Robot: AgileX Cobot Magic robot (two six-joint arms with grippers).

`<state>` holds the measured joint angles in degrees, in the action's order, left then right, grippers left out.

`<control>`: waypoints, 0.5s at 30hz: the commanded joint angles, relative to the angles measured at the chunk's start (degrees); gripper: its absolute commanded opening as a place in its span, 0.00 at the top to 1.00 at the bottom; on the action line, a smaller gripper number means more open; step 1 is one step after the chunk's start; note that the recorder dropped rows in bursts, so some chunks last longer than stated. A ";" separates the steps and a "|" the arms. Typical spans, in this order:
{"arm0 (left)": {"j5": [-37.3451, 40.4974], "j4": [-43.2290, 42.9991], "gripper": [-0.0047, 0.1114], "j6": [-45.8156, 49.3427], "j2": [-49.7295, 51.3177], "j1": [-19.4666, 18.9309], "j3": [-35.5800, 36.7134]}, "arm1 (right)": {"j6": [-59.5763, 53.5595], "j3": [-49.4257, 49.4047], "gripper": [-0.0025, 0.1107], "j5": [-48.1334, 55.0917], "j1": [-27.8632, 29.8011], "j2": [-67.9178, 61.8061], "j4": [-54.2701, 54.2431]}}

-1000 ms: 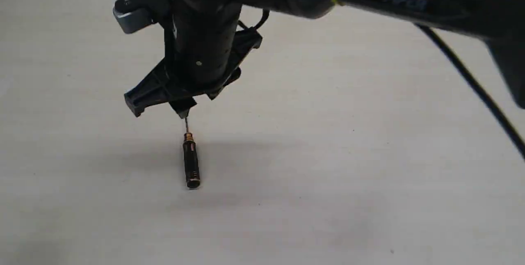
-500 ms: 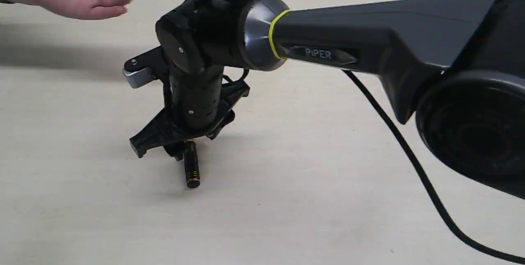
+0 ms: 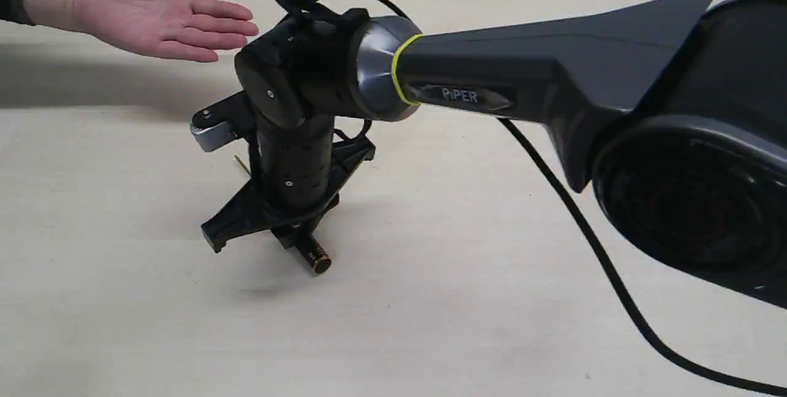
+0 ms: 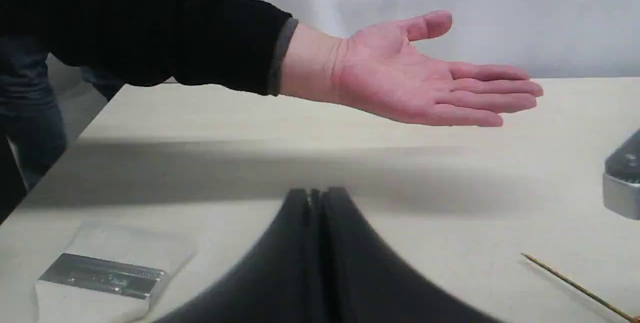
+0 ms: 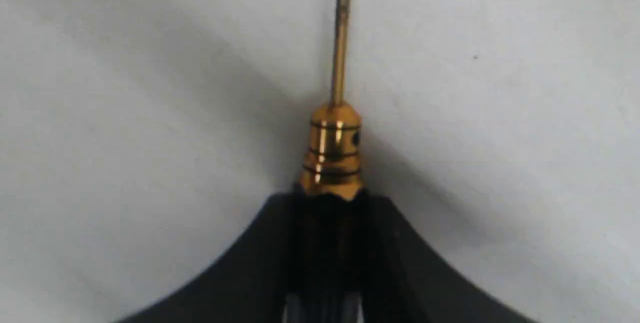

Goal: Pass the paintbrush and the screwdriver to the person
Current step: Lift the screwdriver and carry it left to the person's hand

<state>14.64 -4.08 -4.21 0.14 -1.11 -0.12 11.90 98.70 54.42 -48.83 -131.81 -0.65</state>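
Observation:
My right gripper (image 3: 296,241) points down at the table and is shut on the black handle of the screwdriver (image 3: 317,258). Its gold end cap sticks out below the fingers, and the thin brassy shaft tip (image 3: 241,164) shows behind the wrist. In the right wrist view the gold collar (image 5: 332,158) and shaft come straight out from the right gripper (image 5: 327,205). My left gripper (image 4: 315,199) is shut with nothing in it. A pale flat thing with a shiny silver band, seemingly the paintbrush (image 4: 101,275), lies blurred on the table beside it. The person's open hand (image 3: 154,13) hovers palm up at the back left.
The person's black sleeve (image 4: 150,23) reaches in over the table edge (image 4: 90,128). The right arm (image 3: 553,77) and its cable (image 3: 590,249) span the right half of the exterior view. The screwdriver shaft (image 4: 575,287) shows in the left wrist view.
My right gripper dropped from above the shaft onto the screwdriver's handle and shut on it. The screwdriver swung so its end cap points right. The person's open hand came in at the back left.

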 commanded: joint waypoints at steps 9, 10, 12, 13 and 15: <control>-0.37 0.04 0.96 -0.12 -0.14 0.47 0.12 | -3.70 -0.07 0.94 7.17 0.06 11.57 0.21; -0.37 0.04 0.96 -0.12 -0.14 0.47 0.12 | -3.70 -0.07 0.94 7.03 0.06 13.65 0.05; -0.37 0.04 0.96 -0.12 -0.14 0.47 0.12 | -3.80 -0.07 0.94 5.80 0.06 16.43 0.05; -0.37 0.04 0.96 -0.12 -0.14 0.47 0.12 | -3.80 -0.07 0.94 4.12 0.06 18.39 0.05; -0.37 0.04 0.96 -0.12 -0.14 0.47 0.12 | -4.56 -0.07 0.94 0.71 0.06 21.06 0.05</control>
<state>14.64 -4.08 -4.21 0.14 -1.11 -0.12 8.22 98.59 58.04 -48.83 -113.49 -0.44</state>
